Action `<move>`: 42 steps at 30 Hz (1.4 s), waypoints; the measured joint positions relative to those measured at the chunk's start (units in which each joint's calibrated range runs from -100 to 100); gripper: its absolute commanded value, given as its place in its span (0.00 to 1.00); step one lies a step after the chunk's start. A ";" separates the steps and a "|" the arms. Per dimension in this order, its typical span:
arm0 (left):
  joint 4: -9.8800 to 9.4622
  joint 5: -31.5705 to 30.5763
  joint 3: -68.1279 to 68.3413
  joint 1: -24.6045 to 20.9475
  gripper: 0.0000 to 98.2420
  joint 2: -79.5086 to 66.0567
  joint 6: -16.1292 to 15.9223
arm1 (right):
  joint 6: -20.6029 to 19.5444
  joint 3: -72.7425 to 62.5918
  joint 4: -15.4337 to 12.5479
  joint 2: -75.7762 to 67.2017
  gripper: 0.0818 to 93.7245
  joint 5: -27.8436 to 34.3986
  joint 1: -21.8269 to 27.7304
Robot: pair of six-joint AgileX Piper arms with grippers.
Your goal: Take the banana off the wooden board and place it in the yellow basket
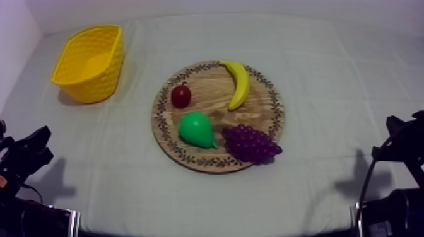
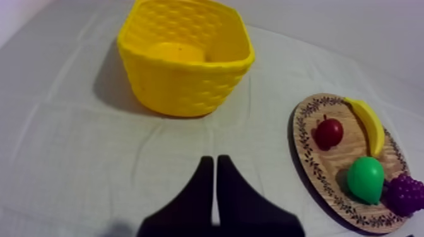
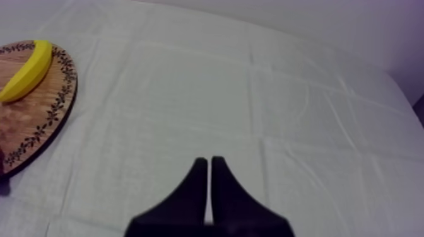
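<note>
Top view: banana (image 1: 238,83) lies on the round wooden board (image 1: 211,108), along its far right rim, apart from the pear (image 1: 197,130), grapes (image 1: 250,143) and small red fruit (image 1: 181,96). Yellow basket (image 1: 90,62) stands well apart, far left (upright, mouth up).

Left wrist view: left gripper (image 2: 214,159) clenched on nothing, over bare cloth (image 2: 76,157), short of the basket.

Right wrist view: right gripper (image 3: 209,159) clenched on nothing, over cloth, the banana on the board's edge off to one side.

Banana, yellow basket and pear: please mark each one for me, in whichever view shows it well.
banana (image 1: 238,84): top view, middle of its curved body.
yellow basket (image 2: 188,91): left wrist view, on its near woven wall.
pear (image 1: 197,130): top view, on its broad green body.
</note>
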 measured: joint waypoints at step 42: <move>-12.23 -11.81 -13.92 5.83 0.00 18.42 5.64 | 0.00 0.00 0.00 0.00 0.00 -0.07 0.00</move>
